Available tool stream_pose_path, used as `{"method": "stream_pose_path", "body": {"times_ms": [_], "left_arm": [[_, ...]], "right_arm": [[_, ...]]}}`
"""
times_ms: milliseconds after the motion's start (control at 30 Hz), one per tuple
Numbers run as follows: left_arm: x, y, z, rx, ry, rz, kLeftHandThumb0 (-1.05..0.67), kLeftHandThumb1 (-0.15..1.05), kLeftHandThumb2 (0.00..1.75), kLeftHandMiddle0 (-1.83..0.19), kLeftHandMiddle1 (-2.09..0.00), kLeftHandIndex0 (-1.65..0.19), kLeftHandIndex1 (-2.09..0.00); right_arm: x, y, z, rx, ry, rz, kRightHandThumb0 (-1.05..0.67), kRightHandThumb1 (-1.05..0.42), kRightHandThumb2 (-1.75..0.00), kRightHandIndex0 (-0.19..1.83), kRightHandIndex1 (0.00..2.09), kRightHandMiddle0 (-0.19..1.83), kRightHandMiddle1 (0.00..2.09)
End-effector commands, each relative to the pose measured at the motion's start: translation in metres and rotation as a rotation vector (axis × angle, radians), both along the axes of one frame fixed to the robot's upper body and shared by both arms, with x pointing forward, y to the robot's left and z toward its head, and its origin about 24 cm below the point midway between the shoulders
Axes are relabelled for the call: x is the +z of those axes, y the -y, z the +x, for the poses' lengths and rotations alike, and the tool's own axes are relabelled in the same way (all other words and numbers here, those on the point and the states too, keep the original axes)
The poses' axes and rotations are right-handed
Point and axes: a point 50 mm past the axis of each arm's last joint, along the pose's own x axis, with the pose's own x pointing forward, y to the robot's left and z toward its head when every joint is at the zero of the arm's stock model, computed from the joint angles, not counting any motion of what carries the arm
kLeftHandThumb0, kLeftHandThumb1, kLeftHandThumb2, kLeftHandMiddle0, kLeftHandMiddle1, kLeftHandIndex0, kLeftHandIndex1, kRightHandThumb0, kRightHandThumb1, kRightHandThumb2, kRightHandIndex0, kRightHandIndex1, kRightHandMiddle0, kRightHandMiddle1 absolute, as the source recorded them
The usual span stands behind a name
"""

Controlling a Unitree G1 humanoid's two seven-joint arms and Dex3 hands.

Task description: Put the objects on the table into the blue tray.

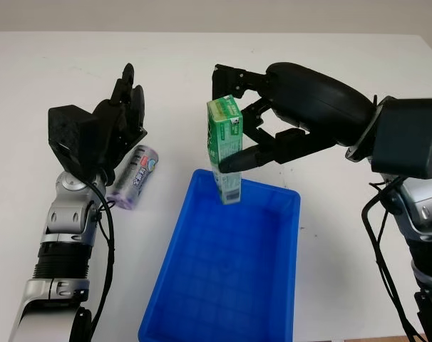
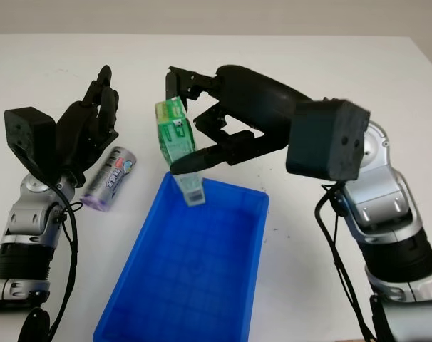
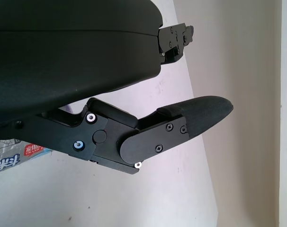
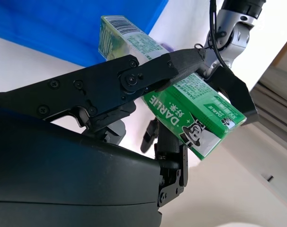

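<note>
Left hand point(image 1: 123, 114) is open and raised over the white table point(image 1: 59, 64), holding nothing. The purple roll point(image 1: 134, 178) lies on its side on the table just beside and below that hand, between it and the blue tray point(image 1: 273, 196); you have not yet collected it.

The blue tray sits between the two arms, nothing resting on its floor. Over its far rim the right hand point(image 1: 255, 135) is closed on the green toothpaste box point(image 1: 224, 146), which stands nearly upright, its lower end dipping into the far end of the tray (whether it touches the floor cannot be told).

Risks, as judged from here:
- The grip sits around the middle of a tall, narrow box. If you release while it is upright, it will likely topple, and being so near the far rim it may fall outward onto the table.
- A finger point(image 4: 181, 64) crosses the box face diagonally, so uneven opening could twist the box as it drops.
- Lowering further may press the box against the tray wall and shift the tray.

Right hand state: fingers curled round the box on both sides, firm contact on its broad faces.
</note>
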Motion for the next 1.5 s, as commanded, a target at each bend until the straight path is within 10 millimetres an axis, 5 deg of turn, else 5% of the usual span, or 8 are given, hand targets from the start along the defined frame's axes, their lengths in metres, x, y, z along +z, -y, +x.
{"method": "stream_pose_path", "body": {"times_ms": [0, 133, 233, 333, 500, 733, 1233, 1467], "left_arm": [[0.001, 0.001, 0.000, 0.002, 0.010, -0.011, -0.74, 1.05, 0.80, 0.19, 0.00, 0.19, 0.00], [0.001, 0.001, 0.000, 0.002, 0.010, -0.010, -0.75, 1.05, 0.80, 0.19, 0.00, 0.19, 0.00], [0.001, 0.001, 0.000, 0.000, 0.010, -0.007, -0.74, 1.05, 0.80, 0.19, 0.00, 0.19, 0.00], [0.001, 0.001, 0.000, 0.003, 0.009, -0.005, -0.74, 1.05, 0.80, 0.19, 0.00, 0.19, 0.00], [0.001, 0.001, 0.000, 0.006, 0.010, -0.006, -0.74, 1.05, 0.80, 0.19, 0.00, 0.19, 0.00], [0.001, 0.001, 0.000, 0.003, 0.008, -0.001, -0.75, 1.05, 0.80, 0.19, 0.00, 0.19, 0.00], [0.000, 0.000, -0.001, 0.006, 0.009, -0.003, -0.75, 1.05, 0.79, 0.19, 0.00, 0.19, 0.00], [0.001, -0.002, -0.003, 0.007, 0.009, -0.011, -0.74, 1.05, 0.79, 0.19, 0.00, 0.19, 0.00]], "right_arm": [[0.005, 0.003, -0.004, -0.001, 0.008, -0.018, -0.45, -1.05, -0.13, 1.01, 2.09, 0.69, 2.09], [0.005, 0.005, -0.003, 0.036, -0.036, -0.016, -0.50, -1.05, -0.11, 0.88, 2.09, 0.61, 2.09], [0.006, 0.005, -0.001, 0.069, -0.040, -0.076, -0.78, -1.05, -0.13, 0.36, 2.08, 0.20, 2.02], [0.008, 0.005, -0.001, 0.134, 0.009, -0.143, -0.98, -1.05, -0.51, 0.06, 1.69, 0.01, 1.63], [0.006, 0.007, 0.002, 0.187, 0.032, -0.138, -1.04, -1.05, -0.75, 0.24, 0.97, 0.21, 0.94], [0.007, 0.008, 0.006, 0.187, 0.043, -0.066, -1.02, -1.05, -0.78, 0.41, 0.47, 0.33, 0.59], [-0.002, 0.032, 0.046, -0.173, 0.004, 0.364, -0.84, -1.05, -0.67, 0.20, 0.53, 0.02, 0.83], [-0.028, 0.060, 0.076, -0.419, -0.185, 0.458, -0.80, -1.05, -0.63, 0.01, 0.08, -0.08, 0.24]]}}
